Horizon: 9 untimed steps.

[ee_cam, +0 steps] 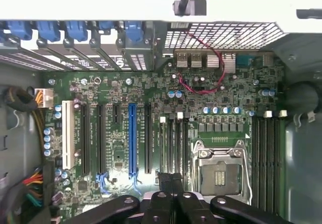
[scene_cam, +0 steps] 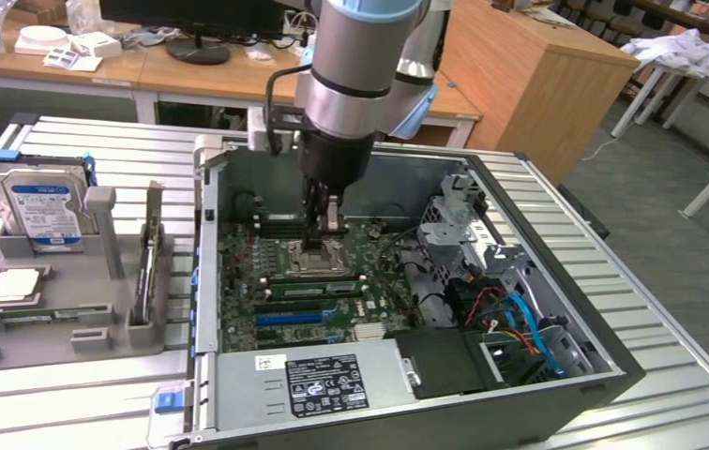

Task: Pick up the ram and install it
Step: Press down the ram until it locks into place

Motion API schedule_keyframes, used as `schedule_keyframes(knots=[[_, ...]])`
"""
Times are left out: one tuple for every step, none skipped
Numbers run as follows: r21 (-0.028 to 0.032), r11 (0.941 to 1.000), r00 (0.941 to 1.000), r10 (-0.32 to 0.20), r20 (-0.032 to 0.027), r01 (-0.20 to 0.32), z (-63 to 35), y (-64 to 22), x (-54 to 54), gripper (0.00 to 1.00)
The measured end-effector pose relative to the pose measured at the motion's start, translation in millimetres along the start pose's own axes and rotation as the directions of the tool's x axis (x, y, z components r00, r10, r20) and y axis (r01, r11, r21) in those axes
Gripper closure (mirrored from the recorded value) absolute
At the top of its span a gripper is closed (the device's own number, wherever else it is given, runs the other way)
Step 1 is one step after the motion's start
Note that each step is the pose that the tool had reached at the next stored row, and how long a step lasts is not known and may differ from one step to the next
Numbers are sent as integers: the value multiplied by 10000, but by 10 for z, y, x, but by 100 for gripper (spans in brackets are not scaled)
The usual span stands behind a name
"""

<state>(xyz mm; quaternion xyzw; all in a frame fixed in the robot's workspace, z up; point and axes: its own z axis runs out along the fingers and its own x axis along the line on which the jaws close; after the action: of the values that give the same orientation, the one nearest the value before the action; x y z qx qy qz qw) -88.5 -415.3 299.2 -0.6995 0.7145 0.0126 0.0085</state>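
Ram lying along the motherboard slots, claw shut nearby.
The ram [scene_cam: 314,289] lies lengthwise in the memory slots just in front of the processor socket [scene_cam: 309,258], inside the open computer case [scene_cam: 605,375]. The gripper [scene_cam: 325,244] [ee_cam: 170,181] hangs just above the board there with its fingers together; I cannot tell whether it touches the stick. A hard drive [scene_cam: 39,202] stands in the grey tray [scene_cam: 104,333] at the exterior view's left.

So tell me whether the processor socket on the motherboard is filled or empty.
Empty: the processor socket shows bare contacts inside its metal frame, no chip seated.
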Motion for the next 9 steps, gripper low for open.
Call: schedule_keyframes(knots=[[0, 10000, 10000, 0, 1, 0, -25, 0, -1, 90], [0, 10000, 10000, -1, 1, 1, -52, 0, -2, 90], [0, 10000, 10000, 0, 0, 0, -77, 0, -2, 90], [-1, 10000, 10000, 0, 0, 0, -99, 1, -3, 90], [-1, 10000, 10000, 0, 0, 0, -120, 1, -4, 90], [0, 10000, 10000, -1, 0, 1, -140, 1, -4, 90], [0, 10000, 10000, 0, 1, 0, -161, 1, -5, 90], [0, 10000, 10000, -1, 1, 1, -183, 1, -6, 90], [0, 10000, 10000, 0, 1, 0, -203, 1, -6, 90]])
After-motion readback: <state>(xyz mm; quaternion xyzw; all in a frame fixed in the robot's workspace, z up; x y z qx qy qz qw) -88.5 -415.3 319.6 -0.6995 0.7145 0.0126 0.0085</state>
